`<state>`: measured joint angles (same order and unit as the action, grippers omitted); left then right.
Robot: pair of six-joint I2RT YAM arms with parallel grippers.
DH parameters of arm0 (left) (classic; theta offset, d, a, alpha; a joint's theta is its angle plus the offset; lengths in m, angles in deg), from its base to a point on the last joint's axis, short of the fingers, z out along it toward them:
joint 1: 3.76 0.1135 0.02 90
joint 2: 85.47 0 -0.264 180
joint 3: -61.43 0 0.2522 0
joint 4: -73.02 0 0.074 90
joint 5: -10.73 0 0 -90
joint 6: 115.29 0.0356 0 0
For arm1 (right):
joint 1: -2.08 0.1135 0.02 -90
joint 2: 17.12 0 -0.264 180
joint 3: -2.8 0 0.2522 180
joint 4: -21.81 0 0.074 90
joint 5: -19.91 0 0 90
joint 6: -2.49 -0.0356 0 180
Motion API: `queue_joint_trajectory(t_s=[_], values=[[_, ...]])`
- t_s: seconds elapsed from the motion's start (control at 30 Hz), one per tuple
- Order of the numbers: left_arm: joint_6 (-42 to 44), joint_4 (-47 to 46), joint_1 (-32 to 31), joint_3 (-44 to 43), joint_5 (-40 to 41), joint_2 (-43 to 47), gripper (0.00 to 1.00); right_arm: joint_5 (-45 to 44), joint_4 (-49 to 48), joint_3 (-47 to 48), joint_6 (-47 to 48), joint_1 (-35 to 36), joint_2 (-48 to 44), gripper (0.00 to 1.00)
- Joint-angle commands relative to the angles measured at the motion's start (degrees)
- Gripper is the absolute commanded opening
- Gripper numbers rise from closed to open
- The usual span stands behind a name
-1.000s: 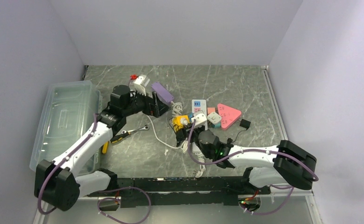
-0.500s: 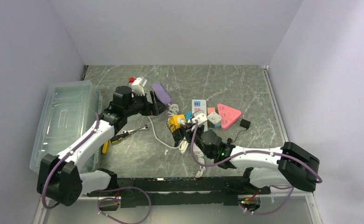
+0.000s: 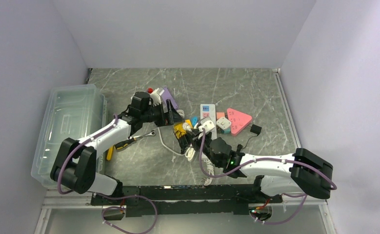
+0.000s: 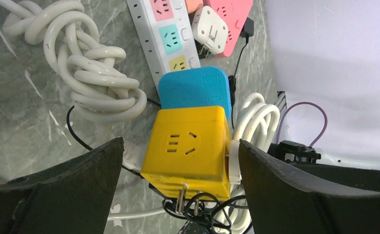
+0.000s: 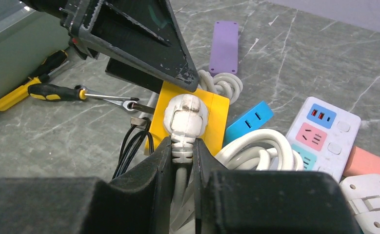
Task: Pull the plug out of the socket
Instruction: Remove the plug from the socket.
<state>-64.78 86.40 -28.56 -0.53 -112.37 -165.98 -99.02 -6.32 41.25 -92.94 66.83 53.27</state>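
Fingers of the right gripper (image 5: 182, 146) pinch the ribbed neck of the white plug (image 5: 185, 112). The plug sits just ahead of them, pushed into the side of the yellow socket cube (image 5: 217, 117). The left gripper (image 4: 179, 151) stands wide open with that cube between its two fingers, neither visibly touching it, and a blue adapter (image 4: 193, 92) lies just beyond the cube.

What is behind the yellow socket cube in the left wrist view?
A blue adapter sits right behind the yellow cube, with a white power strip further back. The cube hides where they meet, so whether they are joined cannot be seen.
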Motion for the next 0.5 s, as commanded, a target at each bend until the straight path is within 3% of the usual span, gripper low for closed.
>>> queue_joint_trajectory(t_s=[0.0,0.47], values=[[-4.39,-5.26,-0.08,0.14,-2.73,-0.77,0.90,-1.98,-14.10,4.60,0.04,0.88,-1.84,0.00],[-8.45,-4.70,0.01,0.73,-1.20,-1.22,0.92,-13.61,-18.71,5.29,-0.95,3.28,2.28,0.00]])
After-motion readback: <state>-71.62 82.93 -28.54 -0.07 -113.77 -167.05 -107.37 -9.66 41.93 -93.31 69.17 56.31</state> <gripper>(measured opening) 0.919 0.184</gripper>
